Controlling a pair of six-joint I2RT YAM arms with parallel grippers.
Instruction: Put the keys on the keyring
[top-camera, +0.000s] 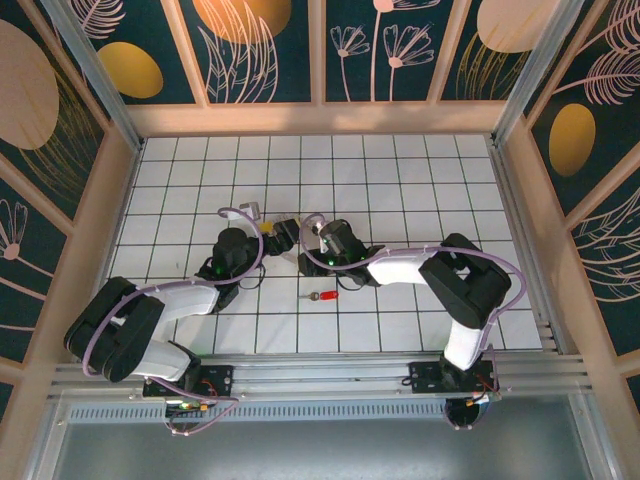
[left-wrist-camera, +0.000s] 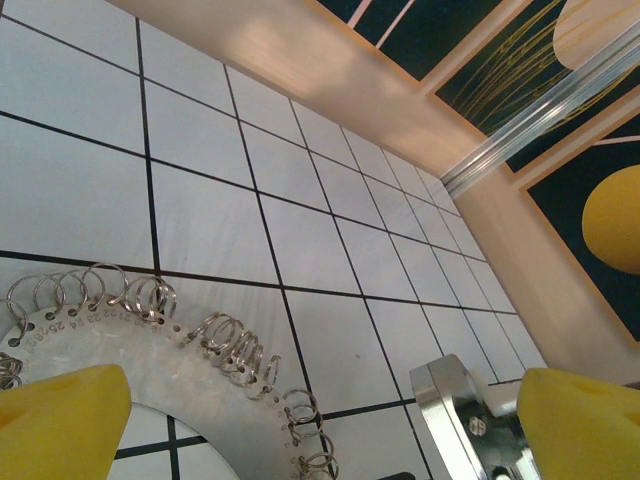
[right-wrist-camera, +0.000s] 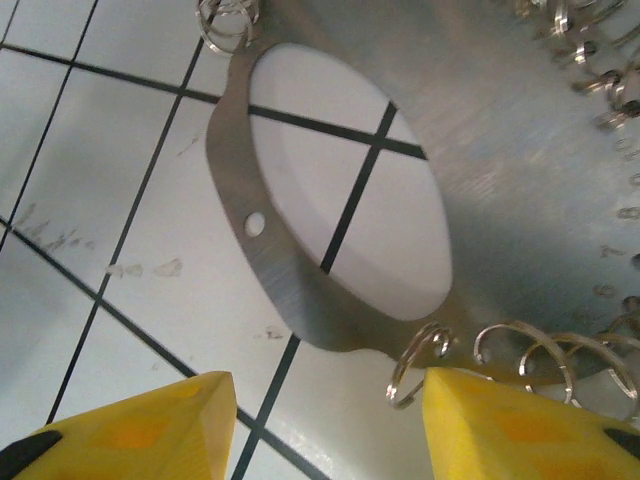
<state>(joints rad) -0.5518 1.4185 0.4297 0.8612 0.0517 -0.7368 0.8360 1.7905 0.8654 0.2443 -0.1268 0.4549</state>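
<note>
Two claws: I see them nose to nose over the middle of the tiled table (top-camera: 400, 180).
Left claw (left-wrist-camera: 320, 415): yellow fingers spread wide, gripping nothing.
Right claw (right-wrist-camera: 322, 400): jaws apart, a split ring between their tips.
Keyring (right-wrist-camera: 500, 200): flat silver plate with a large hole, split rings (right-wrist-camera: 415, 370) along its edge, just ahead of both claws.
Key (top-camera: 325, 296): red tag, flat on the tiles, nearer the arm bases and apart from the claws.

A white tiled table (top-camera: 400, 170) with black grid lines sits inside dark floral wall panels (top-camera: 265, 50).
</note>
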